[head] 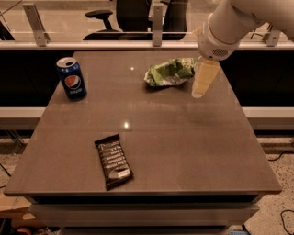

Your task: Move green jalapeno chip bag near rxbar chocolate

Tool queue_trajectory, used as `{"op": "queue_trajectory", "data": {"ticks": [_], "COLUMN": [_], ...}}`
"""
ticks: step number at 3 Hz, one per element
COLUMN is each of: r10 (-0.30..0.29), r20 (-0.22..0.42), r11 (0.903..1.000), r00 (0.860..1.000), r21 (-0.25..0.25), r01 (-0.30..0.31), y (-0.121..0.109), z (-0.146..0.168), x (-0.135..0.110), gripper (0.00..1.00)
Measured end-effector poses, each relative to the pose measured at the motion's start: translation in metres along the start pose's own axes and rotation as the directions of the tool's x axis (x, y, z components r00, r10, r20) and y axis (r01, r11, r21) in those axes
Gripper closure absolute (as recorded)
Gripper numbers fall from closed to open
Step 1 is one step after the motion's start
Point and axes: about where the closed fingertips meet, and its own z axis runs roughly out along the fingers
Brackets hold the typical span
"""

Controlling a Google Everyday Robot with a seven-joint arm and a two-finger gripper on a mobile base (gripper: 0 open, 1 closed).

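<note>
Camera view shows the task barely begun: the green jalapeno chip bag (169,72) lies on the surface (193,147), well apart from the rxbar chocolate (114,160). The gripper (203,81) hangs just beside the bag, empty, whether open or closed impossible to tell. A Pepsi can (72,78), apart from the bag, hides its contents.

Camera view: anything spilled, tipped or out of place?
Nothing stands out: Pepsi can upright at far left, green jalapeno chip bag crumpled at the back, rxbar chocolate flat near the front, gripper just right of the bag.

Office chair (131,11) behind brown table (183,151)
</note>
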Motion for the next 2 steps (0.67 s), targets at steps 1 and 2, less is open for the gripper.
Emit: {"op": "queue_trajectory", "data": {"ticks": [1,2], "r10": [-0.028,-0.057], "r20": [0.02,0.039], "r11": [0.9995,0.998], "r00": [0.999,0.998], "r21": [-0.012,-0.025], "r01": [0.028,0.058], "y": [-0.008,-0.017], "z": [0.019,0.039], "x": [-0.005,-0.011], "gripper": [0.0,0.0]}}
